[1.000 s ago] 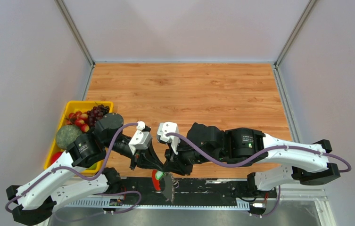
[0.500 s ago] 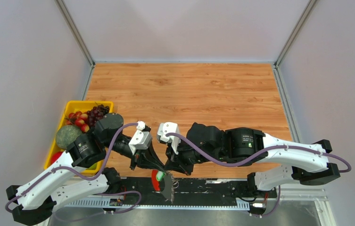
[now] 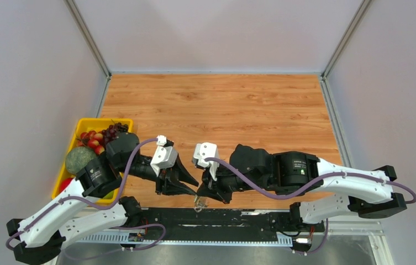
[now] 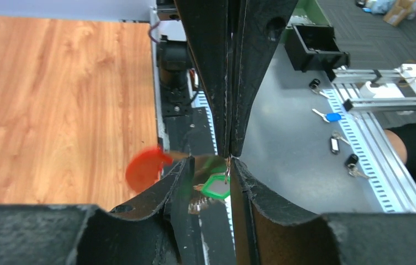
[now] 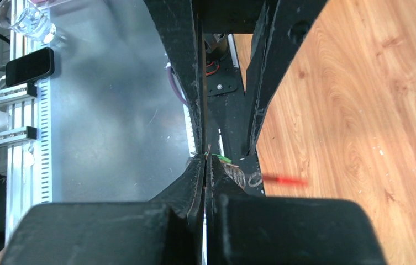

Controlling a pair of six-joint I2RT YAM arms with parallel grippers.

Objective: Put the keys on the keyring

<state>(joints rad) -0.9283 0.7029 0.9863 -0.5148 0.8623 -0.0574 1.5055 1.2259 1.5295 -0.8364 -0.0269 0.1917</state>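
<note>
My right gripper (image 3: 202, 195) is shut on a thin wire of the keyring; in the left wrist view its closed tips (image 4: 228, 155) pinch the wire from above. The green-headed key (image 4: 216, 186) hangs just below that pinch, between the spread fingers of my left gripper (image 4: 212, 163), which touches nothing I can see. The keyring's red loop (image 4: 145, 168) is motion-blurred, and its jagged silvery fan (image 4: 197, 205) lies below. In the right wrist view my shut gripper (image 5: 205, 158) has a green sliver (image 5: 223, 159) and the red streak (image 5: 284, 179) beside it. From above only a silvery bit (image 3: 199, 203) shows.
A yellow tray (image 3: 91, 122) of fruit sits at the left table edge beside my left arm. A black rail (image 3: 238, 218) runs along the near edge under both grippers. Loose keys (image 4: 331, 117) lie on the grey bench beyond it.
My left gripper has opened. The red loop and fan, which hung over the black rail, have swung up under the grippers. My right arm shifted slightly right.
</note>
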